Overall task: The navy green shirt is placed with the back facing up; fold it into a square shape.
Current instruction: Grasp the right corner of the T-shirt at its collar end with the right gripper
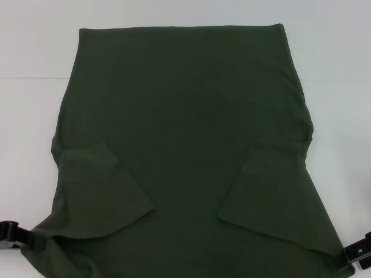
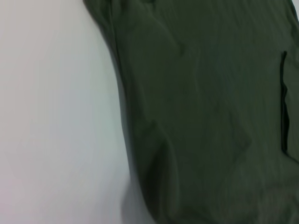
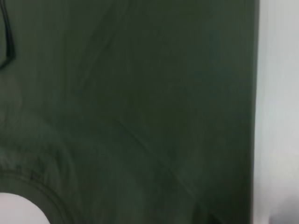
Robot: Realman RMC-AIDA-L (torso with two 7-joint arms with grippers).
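Head view: the shirt (image 1: 185, 145) lies spread back-up on the white counter (image 1: 336, 69), both sleeves folded in over the body. The left gripper (image 1: 17, 236) sits at its near left corner, the right gripper (image 1: 358, 255) at its near right corner; the left jaws are shut, seemingly on the cloth; whether the right pair of jaws grips it I cannot tell

Left wrist view: shirt (image 2: 210, 116) edge against bare counter (image 2: 51, 116)

Right wrist view: cloth (image 3: 140, 93) fills most, collar curve visible

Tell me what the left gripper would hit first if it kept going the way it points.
Probably the shirt: the left gripper sits at its near left corner, pointing inward at the cloth. Depth is unclear.
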